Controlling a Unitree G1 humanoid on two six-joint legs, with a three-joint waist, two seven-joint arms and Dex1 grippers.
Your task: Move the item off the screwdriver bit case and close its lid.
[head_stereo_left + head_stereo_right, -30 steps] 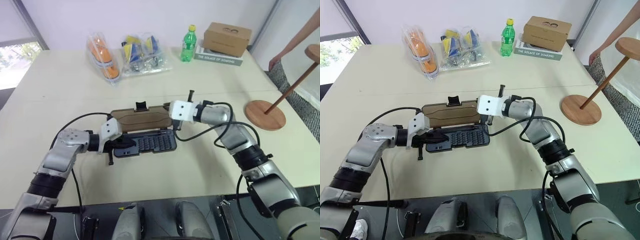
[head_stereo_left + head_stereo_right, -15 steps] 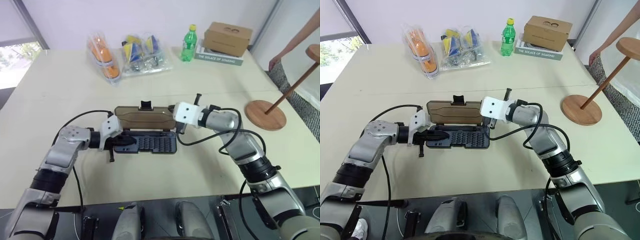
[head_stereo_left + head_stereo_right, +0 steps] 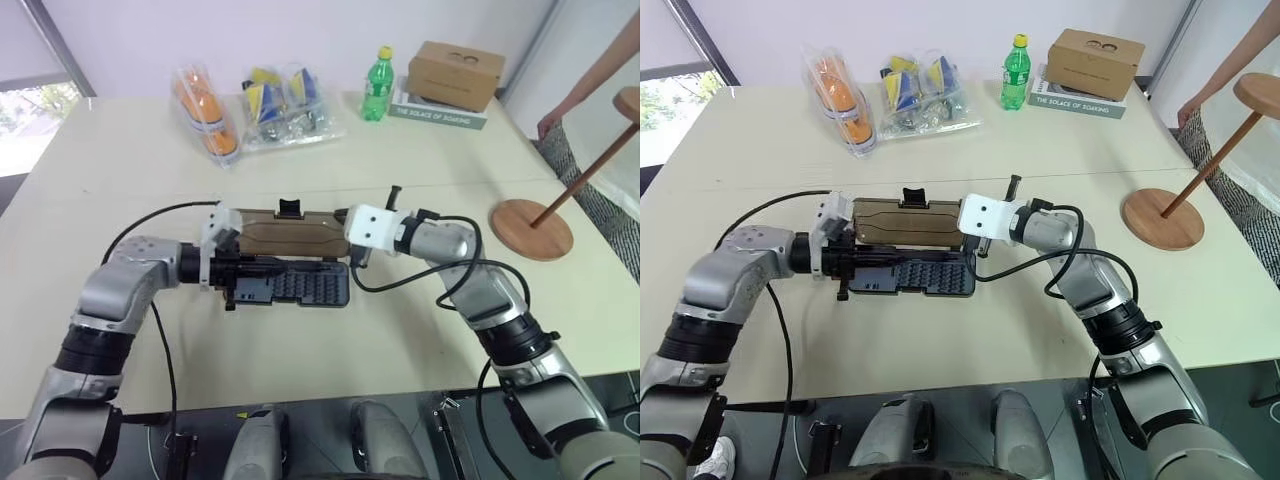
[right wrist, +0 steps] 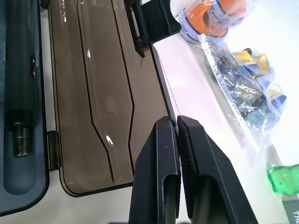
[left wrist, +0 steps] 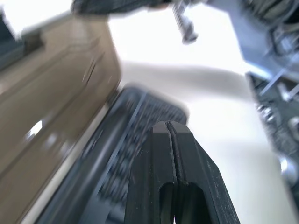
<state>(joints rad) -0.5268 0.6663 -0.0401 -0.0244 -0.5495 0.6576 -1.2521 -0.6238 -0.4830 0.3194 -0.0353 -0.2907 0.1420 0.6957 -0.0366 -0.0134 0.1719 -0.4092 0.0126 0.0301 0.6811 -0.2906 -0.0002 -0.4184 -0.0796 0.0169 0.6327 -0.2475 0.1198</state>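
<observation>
The screwdriver bit case (image 3: 305, 287) lies open mid-table, with rows of bits in its tray. Its smoky brown lid (image 3: 295, 233) stands tilted up behind the tray, black clip (image 3: 290, 207) on top. My right gripper (image 3: 352, 258) is at the lid's right end, shut on the lid's rim (image 4: 164, 100). My left gripper (image 3: 238, 270) is shut and empty, pointing right over the tray's left end just under the lid. The item (image 3: 530, 230), a reddish-brown wooden stand, leans at the table's right edge, clear of the case.
At the back stand a green bottle (image 3: 377, 86), a cardboard box (image 3: 455, 72) on a book (image 3: 440, 115), and two clear bags of goods (image 3: 205, 105) (image 3: 285, 108). A person's arm (image 3: 600, 75) reaches in beside the stand's upper disc (image 3: 628, 100).
The lid has stayed tilted up, with my right gripper at its end. My left gripper has risen from table level to just under the lid.
</observation>
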